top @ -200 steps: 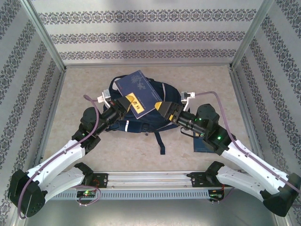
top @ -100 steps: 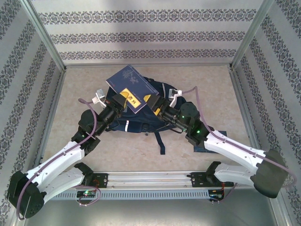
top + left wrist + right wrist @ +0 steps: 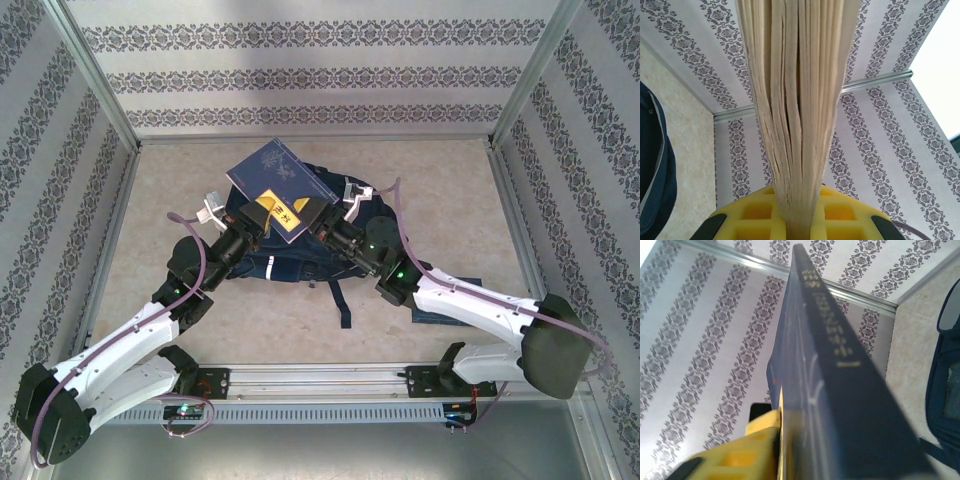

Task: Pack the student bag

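A navy-blue book [image 3: 277,177] with a yellow label is held tilted above the student bag [image 3: 300,262], a navy backpack lying at the middle of the table. My left gripper [image 3: 262,212] is shut on the book's near left edge, and my right gripper [image 3: 316,214] is closing on its near right corner. In the left wrist view the cream page edges [image 3: 797,100] rise from between the yellow fingers [image 3: 752,220], with the bag [image 3: 652,175] at the left. In the right wrist view the book's dark spine [image 3: 840,390] runs beside one yellow finger [image 3: 740,460], and the bag [image 3: 945,390] lies at the right.
A second dark-blue book [image 3: 440,313] lies flat on the table under my right forearm. A loose bag strap [image 3: 343,305] trails toward the near edge. Patterned walls close in the table on three sides.
My right arm has swung left and forward, bringing its gripper in on the book. The book has shifted slightly left and farther back over the bag, carried by my left gripper.
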You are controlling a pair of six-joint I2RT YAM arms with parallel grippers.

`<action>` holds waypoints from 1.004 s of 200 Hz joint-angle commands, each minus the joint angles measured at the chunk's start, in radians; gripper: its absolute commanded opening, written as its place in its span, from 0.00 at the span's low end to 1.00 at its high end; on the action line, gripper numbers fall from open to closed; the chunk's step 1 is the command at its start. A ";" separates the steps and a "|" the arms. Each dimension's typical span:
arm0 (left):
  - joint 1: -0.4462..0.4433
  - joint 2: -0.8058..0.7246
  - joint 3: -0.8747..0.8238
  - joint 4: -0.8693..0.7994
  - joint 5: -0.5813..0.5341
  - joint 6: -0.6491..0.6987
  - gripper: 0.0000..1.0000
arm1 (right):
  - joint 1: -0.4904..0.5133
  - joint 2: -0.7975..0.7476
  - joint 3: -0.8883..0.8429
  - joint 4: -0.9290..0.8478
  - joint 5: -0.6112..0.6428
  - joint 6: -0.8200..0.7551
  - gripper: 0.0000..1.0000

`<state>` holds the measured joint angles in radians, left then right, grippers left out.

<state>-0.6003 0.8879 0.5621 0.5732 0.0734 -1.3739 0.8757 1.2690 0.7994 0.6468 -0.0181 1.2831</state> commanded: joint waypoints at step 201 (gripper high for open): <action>-0.012 0.921 1.010 -1.074 0.350 0.814 0.62 | -0.791 -0.734 -0.103 -1.040 -0.111 -0.424 0.00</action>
<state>-0.6029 1.7123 1.4521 -0.3878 0.3511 -0.6659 0.1139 0.5762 0.6521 -0.2539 -0.0978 0.9550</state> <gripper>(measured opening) 0.637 0.141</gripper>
